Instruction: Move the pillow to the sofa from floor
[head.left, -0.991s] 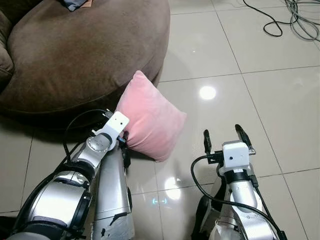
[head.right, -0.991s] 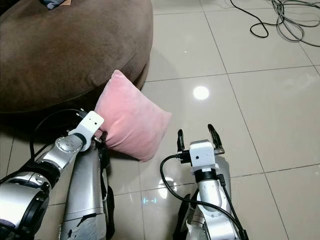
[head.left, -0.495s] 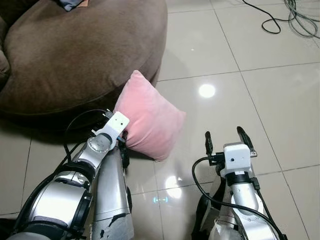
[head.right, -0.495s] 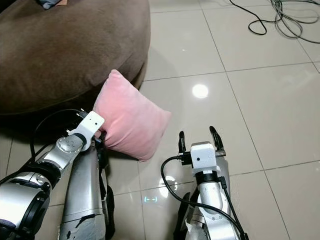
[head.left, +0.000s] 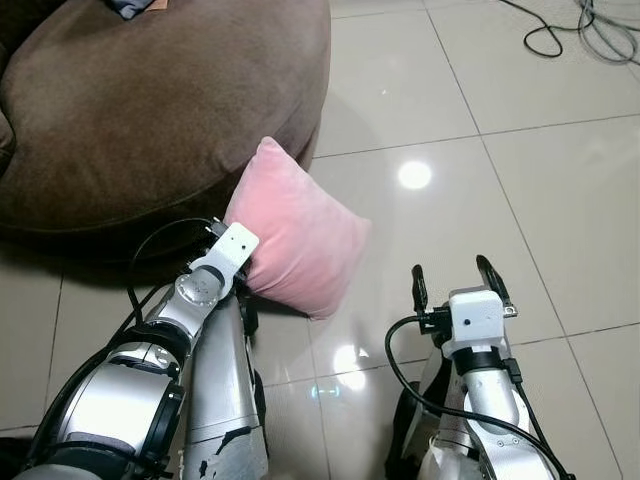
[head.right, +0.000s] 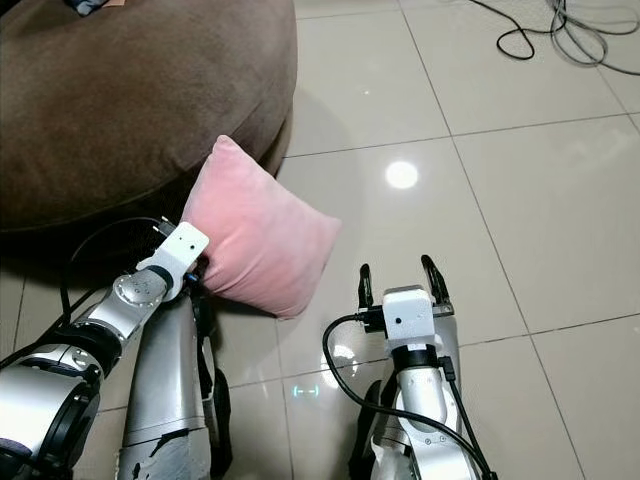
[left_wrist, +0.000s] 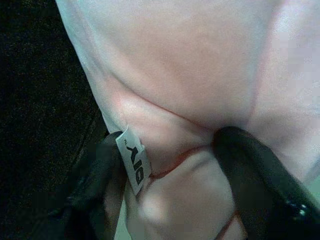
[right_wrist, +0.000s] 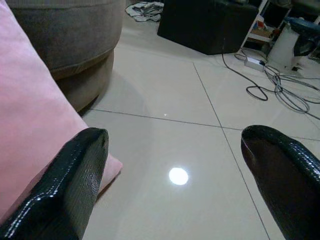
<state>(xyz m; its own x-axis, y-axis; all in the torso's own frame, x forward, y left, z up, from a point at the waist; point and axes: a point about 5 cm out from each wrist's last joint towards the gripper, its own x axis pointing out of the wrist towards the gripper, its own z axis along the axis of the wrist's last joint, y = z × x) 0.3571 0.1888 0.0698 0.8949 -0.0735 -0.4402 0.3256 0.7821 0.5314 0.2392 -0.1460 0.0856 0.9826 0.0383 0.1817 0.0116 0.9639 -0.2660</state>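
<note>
Floor (head.left: 560, 200): glossy beige tiles with grey grout lines; a round ceiling-light reflection sits on the tile just beyond the pillow.

Sofa (head.left: 150, 110): large, rounded, brown fabric, at the robot's left front; its base meets the floor in shadow.

Pillow (head.left: 295, 235): pink, square, velvety. Stands on one corner on the floor, its upper corner leaning against the sofa's curved side.

Left gripper (left_wrist: 165, 165): closed on the pillow's near edge, one black finger on each side of a pinched seam, beside a small white label (left_wrist: 132, 160).

Right gripper (head.left: 455, 282): fingers spread wide, holding nothing, low over the tiles right of the pillow.

Cables (head.left: 590, 20): grey and black, loose on the far floor.

Cabinet (right_wrist: 207, 22): dark, low, at the room's far side.
</note>
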